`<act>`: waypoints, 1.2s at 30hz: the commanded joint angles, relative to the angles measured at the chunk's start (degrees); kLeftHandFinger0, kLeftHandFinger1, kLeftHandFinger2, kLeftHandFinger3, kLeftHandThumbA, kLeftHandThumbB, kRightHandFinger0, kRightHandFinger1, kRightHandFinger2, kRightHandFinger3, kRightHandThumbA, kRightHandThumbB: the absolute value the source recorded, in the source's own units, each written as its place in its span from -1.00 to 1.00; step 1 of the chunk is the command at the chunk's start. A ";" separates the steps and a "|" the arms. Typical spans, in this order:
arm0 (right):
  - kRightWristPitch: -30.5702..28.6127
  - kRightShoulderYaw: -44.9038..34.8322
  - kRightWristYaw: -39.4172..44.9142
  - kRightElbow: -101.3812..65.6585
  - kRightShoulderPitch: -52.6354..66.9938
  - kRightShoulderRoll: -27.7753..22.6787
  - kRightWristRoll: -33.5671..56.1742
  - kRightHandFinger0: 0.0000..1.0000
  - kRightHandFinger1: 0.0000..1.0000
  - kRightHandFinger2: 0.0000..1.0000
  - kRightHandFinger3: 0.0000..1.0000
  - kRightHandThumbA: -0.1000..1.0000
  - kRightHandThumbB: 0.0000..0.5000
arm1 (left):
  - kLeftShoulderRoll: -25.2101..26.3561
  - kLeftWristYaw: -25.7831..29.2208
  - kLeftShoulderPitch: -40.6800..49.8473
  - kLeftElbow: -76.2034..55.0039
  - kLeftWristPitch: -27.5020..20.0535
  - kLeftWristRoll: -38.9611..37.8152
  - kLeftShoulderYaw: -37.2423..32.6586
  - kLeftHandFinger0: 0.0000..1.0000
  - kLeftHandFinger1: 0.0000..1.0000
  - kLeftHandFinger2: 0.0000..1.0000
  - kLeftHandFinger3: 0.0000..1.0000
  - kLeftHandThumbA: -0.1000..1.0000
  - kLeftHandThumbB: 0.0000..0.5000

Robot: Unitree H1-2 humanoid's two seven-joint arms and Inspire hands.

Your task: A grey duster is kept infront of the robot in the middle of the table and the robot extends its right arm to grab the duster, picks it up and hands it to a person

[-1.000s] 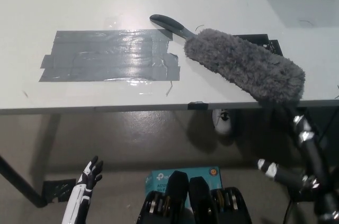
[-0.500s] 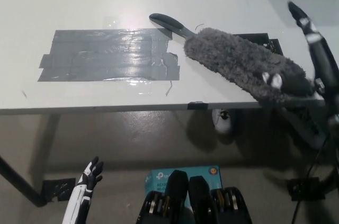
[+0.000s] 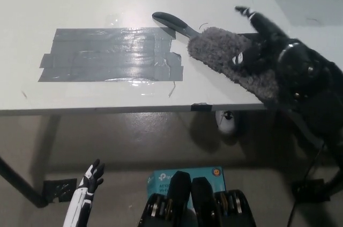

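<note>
Since the earlier frames the black right hand (image 3: 278, 58) has been coming in from the right edge and is now moving over the fluffy far end of the grey duster (image 3: 228, 55), where a second ago the hand was showing below the counter's edge. The duster itself is sitting where it was. It is lying flat on the white counter (image 3: 80, 1), right of the middle, running diagonally: its dark handle (image 3: 172, 23) is pointing up and to the left, and its fluffy head is stretching down and to the right toward the counter's front edge.

The right hand is moving above the head's right part, with its fingers (image 3: 252, 15) spreading apart and reaching beyond the fluff; they are not closing around anything, so the hand is standing wide and is holding nothing. The duster is not being lifted.

A broad patch of grey tape (image 3: 107, 55) is sticking to the counter just left of the duster, its right edge lying near the handle.

The white left hand (image 3: 90, 180) is hanging low at the lower left, below the counter and well apart from the duster, with its fingers apart and holding nothing.
</note>
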 commanded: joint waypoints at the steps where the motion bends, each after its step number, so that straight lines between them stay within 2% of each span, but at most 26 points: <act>1: 4.11 4.56 4.02 10.81 -8.94 2.67 -4.45 1.00 1.00 1.00 1.00 1.00 0.99 | 0.46 2.14 -0.37 -0.85 -3.03 1.08 0.14 1.00 1.00 1.00 1.00 1.00 0.38; 9: 1.32 7.06 3.88 24.00 -13.69 4.76 -4.79 1.00 1.00 1.00 1.00 1.00 1.00 | 0.66 1.68 -1.12 -1.62 -2.83 1.49 0.59 1.00 1.00 1.00 1.00 1.00 0.42; 17: 4.13 9.76 5.48 23.58 -12.21 4.47 -7.08 1.00 1.00 1.00 1.00 1.00 1.00 | 0.93 1.15 -1.40 -1.56 -3.03 0.88 0.57 1.00 1.00 1.00 1.00 1.00 0.42; 19: 5.38 10.95 5.46 22.77 -11.75 4.13 -8.38 1.00 1.00 1.00 1.00 0.95 1.00 | 0.87 1.12 -1.46 -1.51 -3.03 0.81 0.63 1.00 1.00 1.00 1.00 1.00 0.43; 20: 5.41 11.40 5.57 22.92 -11.71 4.01 -8.85 1.00 1.00 1.00 1.00 0.82 0.96 | 0.88 1.21 -1.50 -1.43 -3.03 0.87 0.59 1.00 1.00 1.00 1.00 1.00 0.44; 21: 5.42 11.97 5.77 23.63 -11.83 3.96 -9.49 1.00 1.00 1.00 1.00 0.58 0.80 | 0.96 1.20 -1.66 -1.31 -3.02 0.91 0.61 1.00 1.00 1.00 1.00 1.00 0.44; 22: 5.42 12.61 6.02 24.47 -12.00 3.92 -10.24 1.00 1.00 1.00 1.00 0.54 0.81 | 1.05 1.16 -1.87 -1.18 -3.02 0.93 0.63 1.00 1.00 1.00 1.00 1.00 0.45; 23: 5.42 12.04 5.10 25.35 -11.83 3.93 -9.80 1.00 1.00 1.00 1.00 0.26 0.71 | 1.02 1.05 -1.91 -1.17 -3.01 0.72 0.65 1.00 1.00 1.00 1.00 1.00 0.45; 24: 5.42 11.15 3.97 26.01 -11.66 3.97 -8.99 0.80 1.00 1.00 1.00 0.01 0.68 | 1.04 1.01 -1.99 -1.19 -3.00 0.70 0.68 1.00 1.00 1.00 1.00 1.00 0.46; 25: 5.42 9.51 1.87 26.81 -11.20 4.11 -7.83 -0.08 0.15 0.46 1.00 -0.39 0.39 | 1.10 1.07 -2.13 -1.13 -3.01 0.78 0.72 1.00 1.00 1.00 1.00 1.00 0.46; 26: 4.93 9.13 1.52 26.59 -10.61 3.80 -7.45 -0.90 -0.71 -0.29 1.00 -0.62 0.31 | 1.05 1.05 -2.21 -1.11 -2.94 0.80 0.68 1.00 1.00 1.00 1.00 1.00 0.46; 27: 3.43 9.29 2.25 25.75 -9.61 3.16 -7.30 -0.97 -0.67 -0.29 1.00 -0.86 0.18 | 1.00 1.02 -2.15 -1.12 -2.93 0.78 0.59 1.00 1.00 1.00 1.00 1.00 0.45; 28: 2.64 9.31 2.56 25.42 -9.16 2.91 -7.23 -0.99 -0.66 -0.34 0.92 -0.95 0.12 | 0.99 1.02 -2.10 -1.10 -2.97 0.75 0.54 1.00 1.00 1.00 1.00 1.00 0.45; 29: 1.61 8.41 3.92 24.70 -8.46 2.48 -6.02 -1.00 -0.76 -0.45 1.00 -1.00 -0.04 | 0.94 1.02 -2.02 -1.06 -3.01 0.73 0.47 1.00 1.00 1.00 1.00 1.00 0.45; 30: 0.95 7.74 4.89 24.20 -7.99 2.18 -5.12 -1.00 -0.71 -0.41 1.00 -1.00 -0.06 | 0.90 1.03 -1.98 -1.04 -3.03 0.72 0.42 1.00 1.00 1.00 1.00 1.00 0.45; 32: -1.07 4.94 6.76 22.94 -7.28 1.47 -2.07 -0.96 -0.51 -0.18 1.00 -1.00 -0.01 | 0.95 1.07 -2.36 -0.90 -3.03 0.72 0.48 1.00 1.00 1.00 1.00 1.00 0.43; 33: -2.07 3.99 7.22 21.66 -6.51 1.03 -1.39 -0.96 -0.50 -0.19 1.00 -1.00 -0.01 | 0.99 1.06 -2.09 -0.95 -3.03 0.69 0.53 1.00 1.00 1.00 1.00 1.00 0.42; 34: -2.65 2.98 7.22 21.04 -6.21 0.77 -0.83 -1.00 -0.50 -0.21 0.49 -1.00 0.02 | 1.00 1.24 -2.27 -0.74 -3.03 0.91 0.50 1.00 1.00 1.00 1.00 1.00 0.40; 35: -3.49 1.55 6.84 20.93 -6.11 0.58 -0.07 -0.98 -0.41 -0.11 0.10 -1.00 0.01 | 0.99 1.41 -2.76 -0.36 -3.03 1.16 0.52 1.00 1.00 1.00 1.00 1.00 0.40; 36: -4.09 0.26 6.44 21.17 -6.10 0.55 0.54 -0.92 -0.14 0.19 -0.35 -1.00 -0.05 | 0.97 1.38 -2.94 -0.22 -2.98 1.20 0.60 1.00 1.00 1.00 1.00 1.00 0.40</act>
